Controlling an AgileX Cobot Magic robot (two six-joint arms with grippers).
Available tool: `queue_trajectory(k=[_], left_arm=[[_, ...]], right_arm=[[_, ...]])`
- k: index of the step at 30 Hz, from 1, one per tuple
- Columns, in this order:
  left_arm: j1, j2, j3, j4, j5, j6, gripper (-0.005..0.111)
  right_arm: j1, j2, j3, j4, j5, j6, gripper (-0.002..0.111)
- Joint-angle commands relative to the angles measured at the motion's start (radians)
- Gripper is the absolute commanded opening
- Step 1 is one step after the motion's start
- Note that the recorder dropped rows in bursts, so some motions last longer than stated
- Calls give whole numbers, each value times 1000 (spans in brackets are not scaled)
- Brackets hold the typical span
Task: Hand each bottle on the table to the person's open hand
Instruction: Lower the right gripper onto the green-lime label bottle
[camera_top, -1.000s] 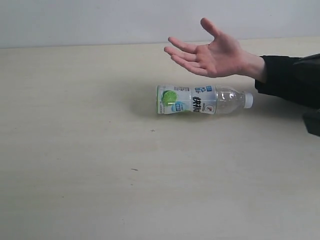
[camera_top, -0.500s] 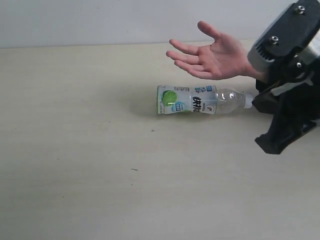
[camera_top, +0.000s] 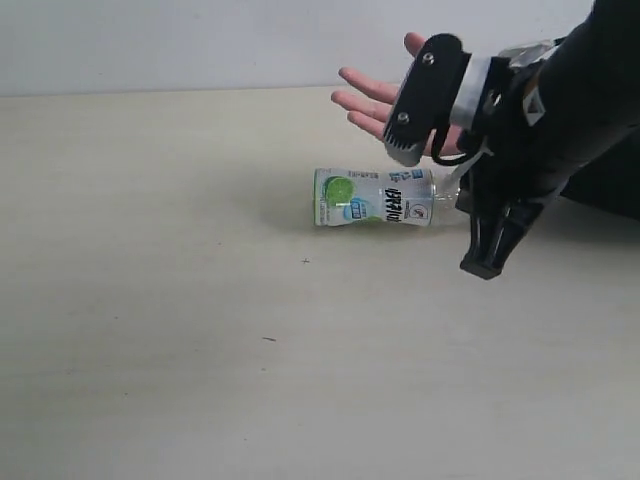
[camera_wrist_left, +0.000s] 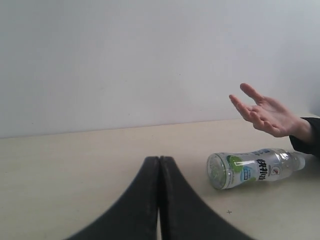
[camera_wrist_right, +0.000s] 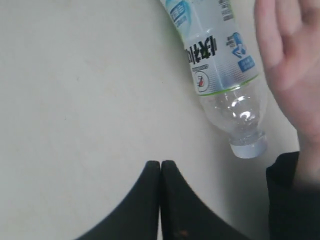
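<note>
Right jaws are pressed together, empty, over the worktop (camera_wrist_right: 75, 100). Just ahead of them the lime-label bottle (camera_wrist_right: 215, 65) lies on its side, white cap nearest. Beyond it the person's open hand (camera_wrist_right: 287, 55) waits. Left jaws are also closed, well short of the bottle.

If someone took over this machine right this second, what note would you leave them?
Left gripper: shut, empty, well away from the bottle.
Right gripper: shut, empty, near the bottle's cap end, not touching it.
Bottle: the only one in view, lime label, white cap, lying on its side on the table.
Person's open hand: palm up, empty, held above the table close to the bottle.
Done: no handover visible.
Left: open the right gripper, grasp the bottle, put it in the hand.
</note>
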Motion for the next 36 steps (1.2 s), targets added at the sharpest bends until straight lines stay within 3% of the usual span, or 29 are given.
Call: queue_trajectory(k=[1, 11, 19, 25, 36], left_arm=[[0, -6, 0, 1, -9, -1, 0], [0, -6, 0, 1, -9, -1, 0], [0, -6, 0, 1, -9, -1, 0], [0, -6, 0, 1, -9, -1, 0], [0, -6, 0, 1, -9, -1, 0]], right_arm=[[2, 86, -8, -2, -46, -89, 9], [2, 196, -8, -8, -263, -133, 50], [2, 265, -8, -8, -407, -228, 67], [2, 315, -8, -20, -549, -233, 72], [2, 375, -8, -102, -644, -210, 75]])
